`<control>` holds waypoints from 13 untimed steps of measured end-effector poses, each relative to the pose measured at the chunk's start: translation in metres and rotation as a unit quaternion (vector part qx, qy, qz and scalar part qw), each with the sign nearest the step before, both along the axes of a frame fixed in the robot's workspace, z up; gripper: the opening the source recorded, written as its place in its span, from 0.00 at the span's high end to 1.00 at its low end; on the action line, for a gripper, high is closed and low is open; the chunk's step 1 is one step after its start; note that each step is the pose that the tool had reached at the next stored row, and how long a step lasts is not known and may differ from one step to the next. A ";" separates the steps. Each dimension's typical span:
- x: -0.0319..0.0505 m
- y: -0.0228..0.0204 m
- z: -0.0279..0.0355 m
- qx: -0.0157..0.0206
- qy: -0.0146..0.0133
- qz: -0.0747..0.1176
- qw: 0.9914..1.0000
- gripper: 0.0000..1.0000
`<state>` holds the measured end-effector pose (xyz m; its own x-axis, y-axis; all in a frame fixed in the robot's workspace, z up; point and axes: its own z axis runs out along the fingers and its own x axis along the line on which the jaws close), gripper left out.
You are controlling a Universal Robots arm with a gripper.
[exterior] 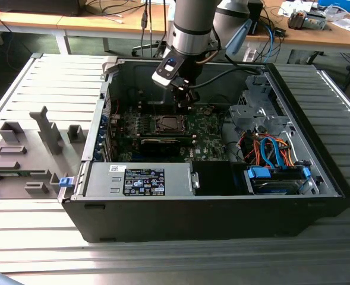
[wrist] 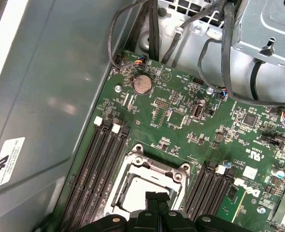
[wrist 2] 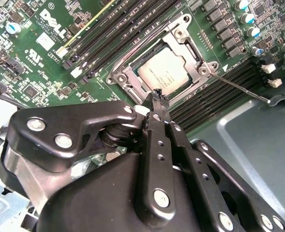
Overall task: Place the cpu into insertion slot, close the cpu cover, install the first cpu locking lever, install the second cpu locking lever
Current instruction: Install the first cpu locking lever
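end effector (wrist 2: 158, 96) pressed together, empty, above cpu cover (wrist 2: 124, 77); cpu (wrist 2: 164, 72) seated beneath; locking lever (wrist 2: 239, 88) likely thin, springy steel; take its hooked end

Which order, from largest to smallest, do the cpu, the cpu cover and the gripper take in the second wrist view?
1. gripper, but mostly because it is nearest the camera.
2. cpu cover.
3. cpu, seen within the cover's cut-out.

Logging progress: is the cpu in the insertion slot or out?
In: the cpu lies flat inside the insertion slot, silver-grey top up.
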<state>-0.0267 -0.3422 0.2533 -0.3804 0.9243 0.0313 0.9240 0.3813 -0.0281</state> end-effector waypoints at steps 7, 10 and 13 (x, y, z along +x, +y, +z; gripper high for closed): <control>0.0000 0.0000 0.0000 -0.004 0.000 0.005 1.000 0.89; 0.0000 0.0000 0.0000 -0.004 0.000 0.007 1.000 0.89; 0.0000 0.0000 0.0000 -0.005 0.000 0.009 1.000 0.89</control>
